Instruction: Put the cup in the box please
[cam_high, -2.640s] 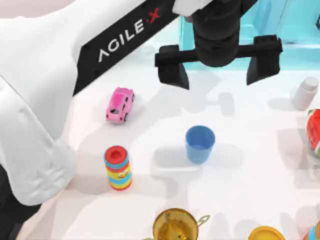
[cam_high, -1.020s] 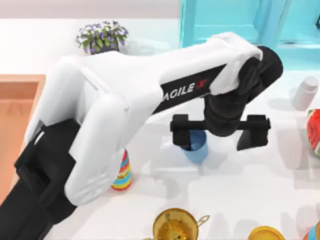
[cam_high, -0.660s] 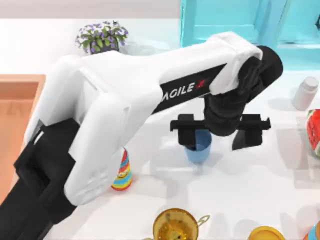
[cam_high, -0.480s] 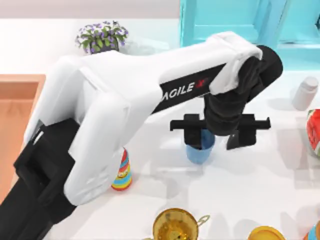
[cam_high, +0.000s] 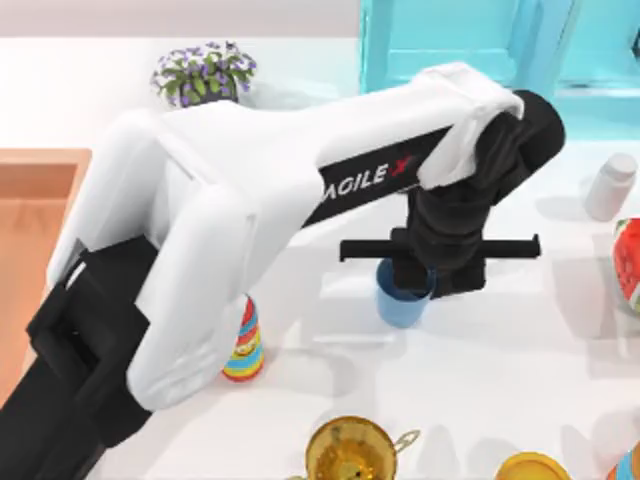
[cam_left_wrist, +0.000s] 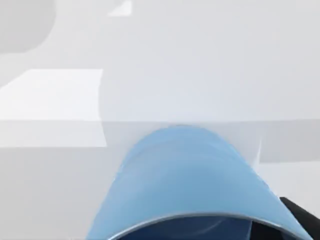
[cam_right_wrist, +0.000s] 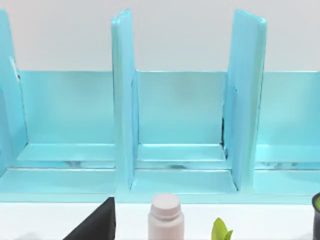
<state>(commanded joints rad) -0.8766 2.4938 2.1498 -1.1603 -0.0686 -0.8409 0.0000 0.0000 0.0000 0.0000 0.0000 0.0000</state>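
Cup (cam_high: 403, 300) stands upright on the white bench (cam_high: 520, 370), and we take it as our landmark. Our left tool (cam_high: 425, 275) sits right over its rim, with the fingers drawn in close on either side of the rim; they seem to be gripping the cup, though the wrist hides the contact from above. In the left wrist view the cup (cam_left_wrist: 182, 185) lies directly under the camera. The box (cam_high: 35, 235) lies far to the left of the cup, at the bench edge. A striped toy (cam_high: 243, 345) stands left of the cup, a gold pot (cam_high: 350, 452) below it, a white bottle (cam_high: 610, 185) to its right. The turquoise cabinet (cam_high: 450, 35) stands behind the cup. In the right wrist view, a black corner of our right tool (cam_right_wrist: 97, 222) faces the cabinet (cam_right_wrist: 180, 130); we cannot tell its opening.
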